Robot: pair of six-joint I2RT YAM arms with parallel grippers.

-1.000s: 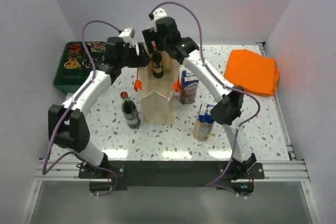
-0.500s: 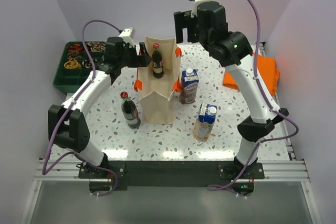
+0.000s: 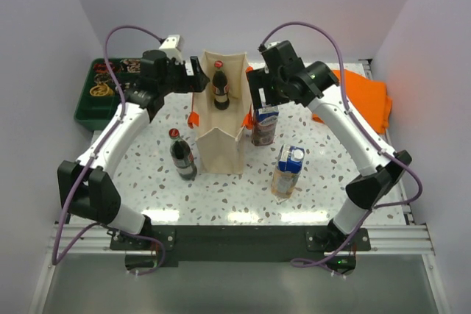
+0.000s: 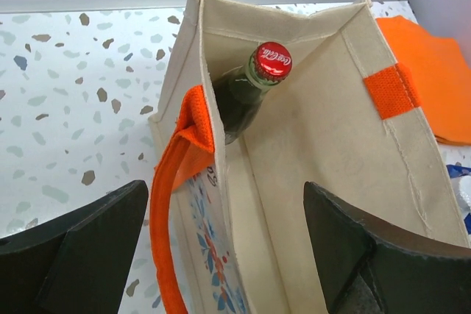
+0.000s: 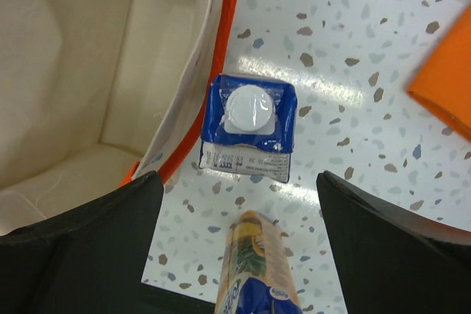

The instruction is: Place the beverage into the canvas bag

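The beige canvas bag [image 3: 221,134] with orange handles stands upright mid-table. A red-capped cola bottle [image 3: 220,87] stands inside it, also seen in the left wrist view [image 4: 261,79]. My left gripper [image 3: 194,82] is open, its jaws straddling the bag's left wall [image 4: 221,204] and orange handle [image 4: 184,152]. My right gripper [image 3: 259,97] is open and empty above a blue carton [image 3: 265,119] with a white cap [image 5: 250,126], just right of the bag [image 5: 88,71]. A yellow-and-blue juice carton [image 3: 287,170] stands nearer the front [image 5: 261,270].
A second cola bottle [image 3: 182,154] stands left of the bag. A green tray [image 3: 87,112] of small items sits at the far left. A folded orange cloth [image 3: 357,97] lies at the far right, also in the wrist views [image 4: 434,71] [image 5: 449,71].
My right gripper left the cola bottle in the bag, rose up and back, then came down over the blue carton. The left arm stayed at the bag's rim.
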